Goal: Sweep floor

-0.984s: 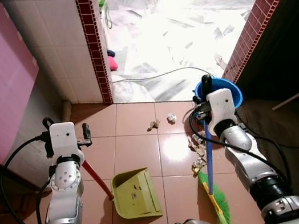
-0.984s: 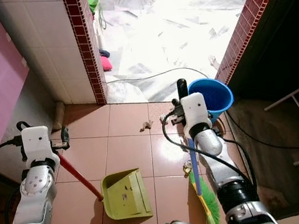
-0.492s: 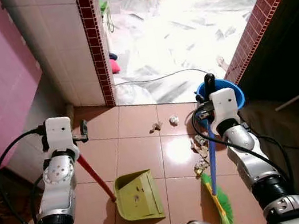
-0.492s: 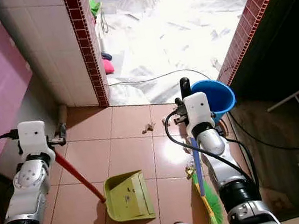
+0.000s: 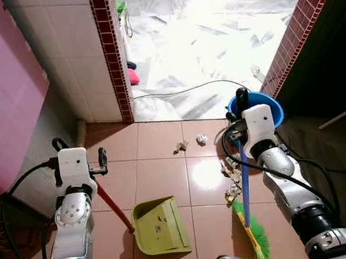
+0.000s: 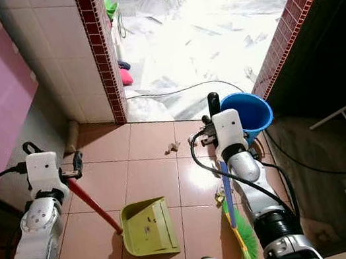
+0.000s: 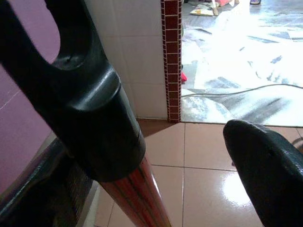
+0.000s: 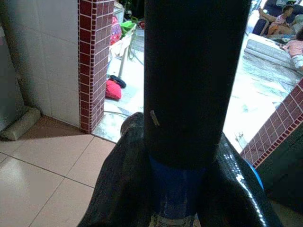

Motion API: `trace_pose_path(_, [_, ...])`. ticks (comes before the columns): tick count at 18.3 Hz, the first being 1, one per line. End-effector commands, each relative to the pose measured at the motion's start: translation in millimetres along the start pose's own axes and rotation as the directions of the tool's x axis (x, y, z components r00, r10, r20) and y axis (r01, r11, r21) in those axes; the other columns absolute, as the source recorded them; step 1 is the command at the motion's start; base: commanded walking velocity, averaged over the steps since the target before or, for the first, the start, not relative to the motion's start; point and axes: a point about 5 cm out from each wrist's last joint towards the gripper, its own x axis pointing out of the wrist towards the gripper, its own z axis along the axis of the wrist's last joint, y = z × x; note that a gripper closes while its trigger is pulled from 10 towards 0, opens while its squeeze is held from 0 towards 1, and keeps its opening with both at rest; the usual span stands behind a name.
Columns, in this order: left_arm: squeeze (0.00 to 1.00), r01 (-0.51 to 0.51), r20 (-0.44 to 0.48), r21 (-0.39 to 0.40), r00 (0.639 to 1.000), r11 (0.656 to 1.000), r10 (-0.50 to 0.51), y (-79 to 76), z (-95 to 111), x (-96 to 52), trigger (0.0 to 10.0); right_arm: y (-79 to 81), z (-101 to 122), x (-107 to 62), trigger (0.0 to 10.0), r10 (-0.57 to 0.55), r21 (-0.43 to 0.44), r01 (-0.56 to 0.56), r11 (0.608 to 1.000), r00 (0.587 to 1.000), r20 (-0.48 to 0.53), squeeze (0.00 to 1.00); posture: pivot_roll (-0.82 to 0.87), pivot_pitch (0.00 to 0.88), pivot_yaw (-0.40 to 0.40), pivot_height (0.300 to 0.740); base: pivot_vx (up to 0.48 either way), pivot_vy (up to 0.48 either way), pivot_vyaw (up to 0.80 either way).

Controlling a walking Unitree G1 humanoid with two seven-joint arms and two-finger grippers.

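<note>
- We see our right gripper (image 5: 237, 122) clamped on the broom (image 5: 244, 187): in the right wrist view both black fingers (image 8: 120, 189) press against the blue shaft just below its black top grip, with no gap showing.
- The broom stands nearly upright, its green bristles (image 5: 260, 238) resting on the brown tiled floor (image 5: 161, 175) near our feet.
- Our left gripper (image 5: 90, 163) is open around the red handle (image 5: 114, 208) of the dustpan (image 5: 157, 227). In the left wrist view one finger (image 7: 267, 163) stands well away from the handle's black end cap, so the fingers are not closed on it.
- The yellow-green dustpan lies flat on the tiles, between our two arms.
- Scraps of litter (image 5: 229, 172) lie just beside the broom shaft, and two more bits (image 5: 189, 143) sit farther ahead near the doorway.
- A blue bucket (image 5: 263, 101) stands just behind our right gripper, against the brick wall (image 5: 297, 17).
</note>
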Motion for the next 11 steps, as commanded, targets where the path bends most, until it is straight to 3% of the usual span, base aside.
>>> trace_pose_path(1, [0.00,0.008,0.004,0.004,1.000,1.000,-0.008,1.1,-1,-1.5,10.0,-4.0,6,-0.9,10.0,0.000,-0.023,0.001,1.000,0.999,0.037,0.00,-0.03,0.073,-0.084,0.740,0.000,0.000,0.00])
trace_pose_path(2, [0.02,0.008,0.005,0.005,1.000,1.000,-0.008,2.5,-2,-1.2,10.0,-3.6,6,-1.4,10.0,0.000,-0.023,0.000,1.000,0.999,0.036,0.00,-0.03,0.073,-0.084,0.740,0.000,0.000,0.00])
trace_pose_path(3, [1.00,0.005,0.001,0.008,1.000,1.000,-0.005,3.9,-4,-0.2,10.0,-3.2,6,-1.7,10.0,0.001,-0.023,0.000,1.000,0.999,0.036,0.00,-0.03,0.073,-0.084,0.740,0.000,0.000,0.00])
trace_pose_path(6, [1.00,-0.005,-0.006,0.012,1.000,1.000,0.005,2.9,-7,3.1,10.0,-4.3,6,-2.7,10.0,0.001,-0.025,-0.001,1.000,0.999,0.036,0.00,-0.04,0.078,-0.086,0.740,0.000,0.000,0.00])
trace_pose_path(7, [0.38,-0.001,-0.017,0.008,1.000,1.000,0.001,1.4,-9,3.6,10.0,-4.9,6,-2.7,10.0,0.001,-0.026,0.000,1.000,0.999,0.036,0.00,-0.04,0.077,-0.085,0.740,0.000,0.000,0.00])
trace_pose_path(8, [0.00,-0.002,-0.027,0.007,1.000,1.000,0.002,0.9,-12,3.6,10.0,-5.6,7,-2.7,10.0,0.001,-0.027,0.000,1.000,0.999,0.035,0.00,-0.04,0.077,-0.085,0.740,0.000,0.000,0.00])
trace_pose_path(11, [0.00,0.003,-0.028,0.005,1.000,1.000,-0.003,0.8,-15,4.6,10.0,-6.1,6,-3.2,10.0,-0.001,-0.030,0.002,1.000,0.999,0.034,0.00,-0.05,0.076,-0.085,0.740,0.000,0.000,0.00])
